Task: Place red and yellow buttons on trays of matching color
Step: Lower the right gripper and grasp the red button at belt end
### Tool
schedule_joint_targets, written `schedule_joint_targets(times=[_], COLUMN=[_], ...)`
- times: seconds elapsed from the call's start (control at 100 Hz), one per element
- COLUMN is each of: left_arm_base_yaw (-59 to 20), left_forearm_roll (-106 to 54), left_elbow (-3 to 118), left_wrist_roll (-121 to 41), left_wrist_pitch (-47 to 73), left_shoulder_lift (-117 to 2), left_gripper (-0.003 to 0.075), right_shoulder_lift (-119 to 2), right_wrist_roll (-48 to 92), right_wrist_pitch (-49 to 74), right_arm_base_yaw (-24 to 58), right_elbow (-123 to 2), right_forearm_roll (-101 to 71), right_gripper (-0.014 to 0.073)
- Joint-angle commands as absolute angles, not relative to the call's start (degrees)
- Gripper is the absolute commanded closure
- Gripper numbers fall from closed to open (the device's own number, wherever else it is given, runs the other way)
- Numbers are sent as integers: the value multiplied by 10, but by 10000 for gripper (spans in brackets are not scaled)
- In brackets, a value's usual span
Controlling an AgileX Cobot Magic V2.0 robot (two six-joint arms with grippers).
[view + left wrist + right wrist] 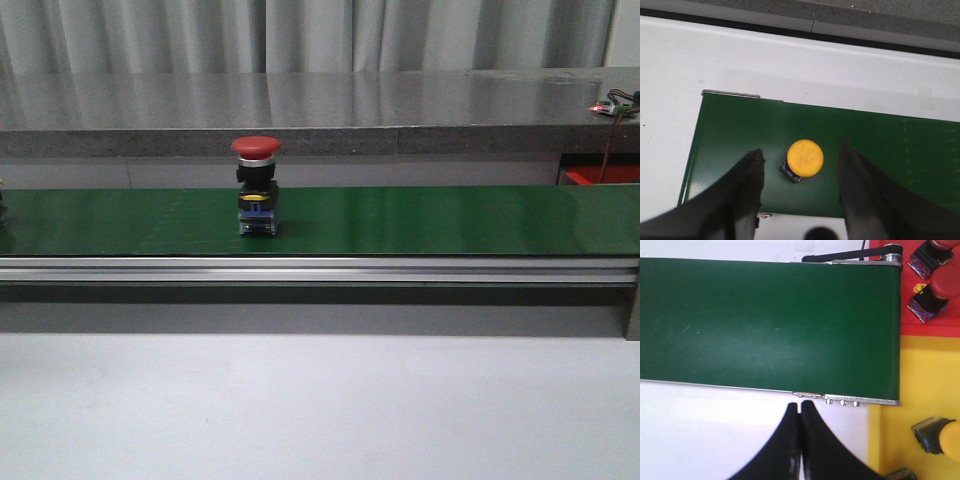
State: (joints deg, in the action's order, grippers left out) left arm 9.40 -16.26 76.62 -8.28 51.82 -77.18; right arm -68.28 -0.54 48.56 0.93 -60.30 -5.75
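A red button [256, 148] stands upright on the green conveyor belt [420, 220], left of the middle. A yellow button [805, 158] stands near one end of the belt [740, 130]. My left gripper [801, 148] hangs open above it, one finger on each side, not touching. My right gripper [800, 405] is shut and empty, over the white table just off the belt's edge [765, 325]. Past the belt's end, the red tray [940, 327] holds two red buttons [941, 286] [932, 252]. The yellow tray [925, 370] holds a yellow button [942, 437].
A grey stone ledge [320, 110] runs behind the belt. The belt's aluminium rail [320, 268] runs along its front. A corner of the red tray [600, 176] shows at the far right. A small grey object [900, 474] lies on the yellow tray.
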Motion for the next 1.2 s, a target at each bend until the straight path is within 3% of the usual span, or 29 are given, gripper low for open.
schedule_joint_targets(times=[0.0, 0.24, 0.65, 0.76, 0.91, 0.96, 1.01, 1.19], left_arm_base_yaw=[91, 91, 91, 91, 91, 91, 91, 91], left_forearm_roll=[-178, -178, -188, -189, -189, -189, -189, -189], left_elbow=[758, 697, 672, 672, 672, 672, 672, 672], left_wrist_roll=[-86, -96, -100, -100, -100, -100, -100, -100], left_wrist_pitch=[486, 473, 471, 471, 471, 471, 471, 471], left_shoulder_lift=[-724, -659, -632, -632, -632, -632, -632, -632], left_gripper=[501, 739, 739, 739, 739, 739, 739, 739], right_shoulder_lift=[-668, -668, -739, -784, -842, -860, -881, -940], right_wrist_roll=[0, 0, 60, 64, 65, 65, 65, 65], right_wrist_pitch=[468, 470, 489, 517, 543, 553, 566, 605], right_arm_base_yaw=[9, 9, 107, 137, 166, 173, 181, 214], right_elbow=[-617, -620, -735, -785, -843, -860, -878, -944], right_forearm_roll=[-62, -66, -94, -95, -98, -98, -98, -98], right_gripper=[666, 666, 653, 516, 146, 62, 32, 50])
